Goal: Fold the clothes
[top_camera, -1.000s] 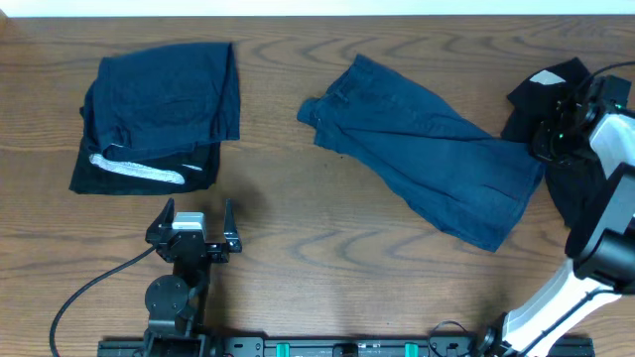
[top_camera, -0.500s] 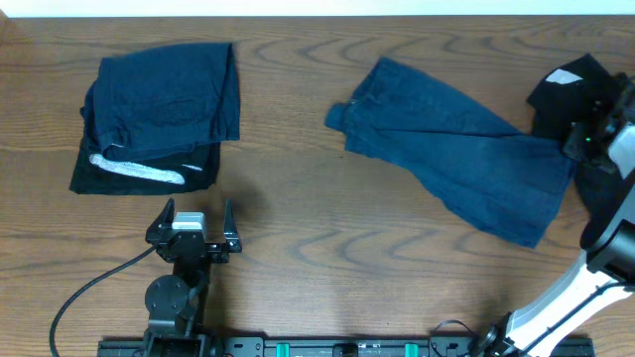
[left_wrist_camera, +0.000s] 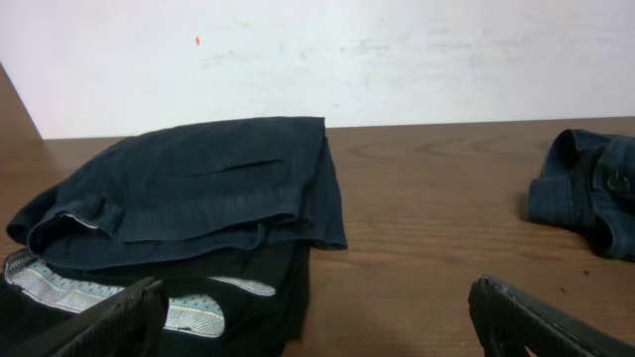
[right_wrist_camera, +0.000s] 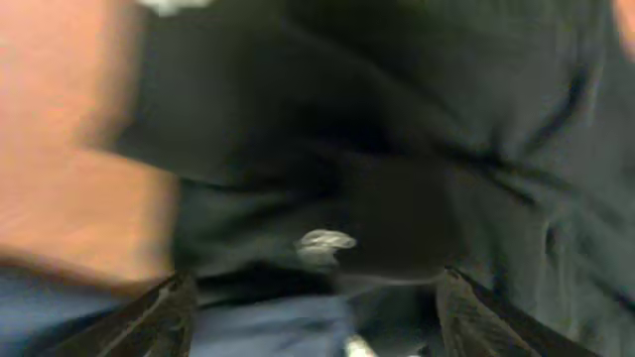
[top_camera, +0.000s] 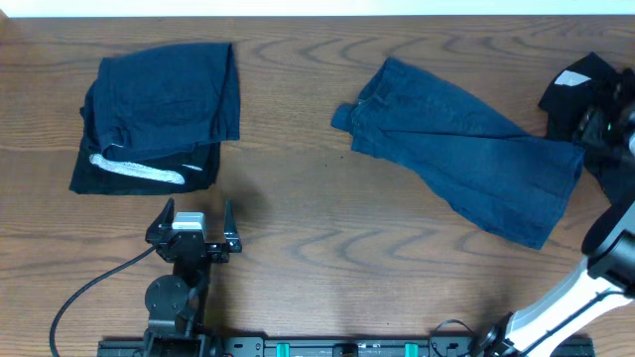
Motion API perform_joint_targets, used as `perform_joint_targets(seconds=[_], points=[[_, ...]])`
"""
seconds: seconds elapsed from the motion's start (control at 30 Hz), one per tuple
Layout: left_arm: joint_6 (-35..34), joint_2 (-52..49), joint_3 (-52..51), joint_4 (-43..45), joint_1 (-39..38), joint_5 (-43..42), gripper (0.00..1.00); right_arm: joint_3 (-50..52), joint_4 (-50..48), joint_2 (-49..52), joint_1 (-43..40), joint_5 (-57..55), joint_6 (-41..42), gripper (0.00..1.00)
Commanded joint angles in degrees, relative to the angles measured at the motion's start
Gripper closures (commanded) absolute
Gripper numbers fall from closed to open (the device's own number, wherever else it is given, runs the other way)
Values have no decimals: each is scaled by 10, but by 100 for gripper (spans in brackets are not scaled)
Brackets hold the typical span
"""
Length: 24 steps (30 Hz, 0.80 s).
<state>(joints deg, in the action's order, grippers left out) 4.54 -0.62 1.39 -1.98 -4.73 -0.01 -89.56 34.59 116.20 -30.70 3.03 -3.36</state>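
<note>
The left arm [top_camera: 169,293] is all black, with round joint housings, a pale grey block behind the left pincer [top_camera: 196,210] and its black fingers [left_wrist_camera: 99,322], and a thin black cable [top_camera: 84,288] looping toward the near edge of the worktop [top_camera: 298,248]. The right arm [top_camera: 615,233] has glossy white shells between black joints, and the right pincer [right_wrist_camera: 313,288] shows blurred dark fingers. A black rail [top_camera: 248,347] with small green marks lies along the near edge.

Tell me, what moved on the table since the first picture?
The blue shorts slid to the right, pulled by the right gripper, which also went farther right. Its jaws now stand wide apart, so it seems to have let the shorts go. The folded pile on the left and the open left gripper stayed put.
</note>
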Motion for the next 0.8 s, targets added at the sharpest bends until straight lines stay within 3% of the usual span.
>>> perform_joint_targets(seconds=[0.0, 0.17, 0.37, 0.57, 0.77], points=[[2, 4, -12, -21, -3, 7, 2, -51, 30, -87, 50, 67, -4, 23], [2, 4, -12, -21, -3, 7, 2, -55, 78, -155, 154, 107, -21, 23], [2, 4, -12, -21, -3, 7, 2, -45, 120, -160, 301, 107, -21, 23], [2, 4, -12, -21, -3, 7, 2, -22, 106, -115, 425, 32, -20, 17], [2, 4, -12, -21, -3, 7, 2, -22, 100, -30, 482, 17, -19, 16]])
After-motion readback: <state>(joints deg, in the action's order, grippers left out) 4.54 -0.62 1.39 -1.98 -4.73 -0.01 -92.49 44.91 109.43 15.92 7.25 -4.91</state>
